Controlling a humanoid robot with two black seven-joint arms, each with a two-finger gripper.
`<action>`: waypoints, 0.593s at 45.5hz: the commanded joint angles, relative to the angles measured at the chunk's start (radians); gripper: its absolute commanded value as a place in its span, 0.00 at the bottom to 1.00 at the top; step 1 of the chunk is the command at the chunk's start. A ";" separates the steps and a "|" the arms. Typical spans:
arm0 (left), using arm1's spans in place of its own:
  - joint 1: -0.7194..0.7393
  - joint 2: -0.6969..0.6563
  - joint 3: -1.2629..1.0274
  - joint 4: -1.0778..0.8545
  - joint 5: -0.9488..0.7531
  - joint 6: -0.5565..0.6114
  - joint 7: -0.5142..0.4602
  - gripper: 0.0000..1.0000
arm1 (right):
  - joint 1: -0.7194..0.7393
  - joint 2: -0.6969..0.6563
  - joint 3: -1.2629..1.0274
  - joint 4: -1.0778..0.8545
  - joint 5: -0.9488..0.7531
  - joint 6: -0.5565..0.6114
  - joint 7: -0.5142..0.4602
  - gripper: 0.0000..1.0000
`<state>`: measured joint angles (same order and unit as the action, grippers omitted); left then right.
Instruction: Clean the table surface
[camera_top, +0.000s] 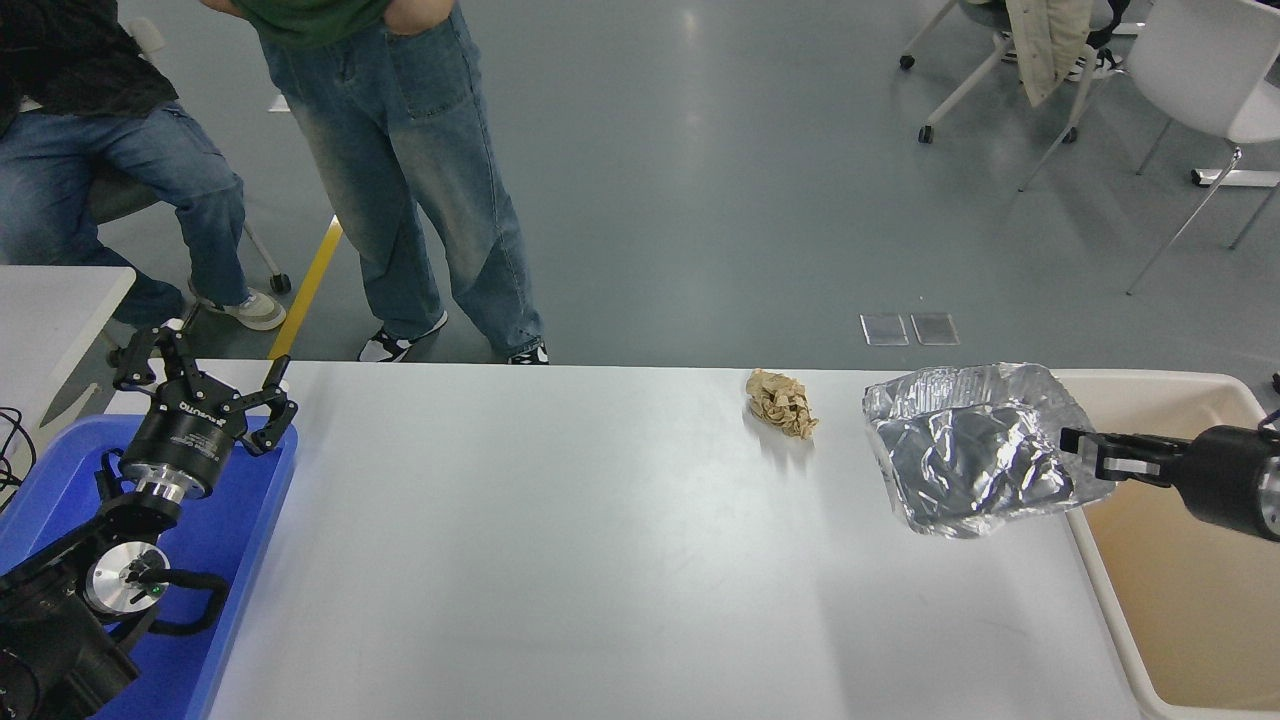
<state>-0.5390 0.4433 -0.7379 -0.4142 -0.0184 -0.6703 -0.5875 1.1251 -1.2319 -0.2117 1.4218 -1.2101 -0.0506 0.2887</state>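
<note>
Spanning the view's middle, the table carries a paper wad near its far edge. Right gripper pinches a foil tray, tilted above the table's right end beside the bin. Left gripper hangs wide-fingered over a blue tray.

One view only — a head camera high on the robot's side, looking forward and down across the table. It stands far enough back to take in nearly the full tabletop, the bin at right, a blue tray at left, and the floor beyond — no second view shares the scene.
</note>
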 joint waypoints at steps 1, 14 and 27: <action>0.001 0.000 0.000 0.000 0.000 0.000 0.000 1.00 | 0.007 -0.075 0.046 0.008 0.026 0.047 0.026 0.00; -0.001 0.000 0.000 0.000 0.000 0.000 0.000 1.00 | 0.001 -0.115 0.071 -0.029 0.083 0.069 0.040 0.00; 0.001 0.000 0.000 0.000 0.000 0.000 0.000 1.00 | -0.152 -0.011 0.066 -0.314 0.316 0.064 0.040 0.00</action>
<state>-0.5392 0.4433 -0.7380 -0.4144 -0.0185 -0.6703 -0.5875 1.0873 -1.3131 -0.1552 1.2880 -1.0619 0.0122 0.3252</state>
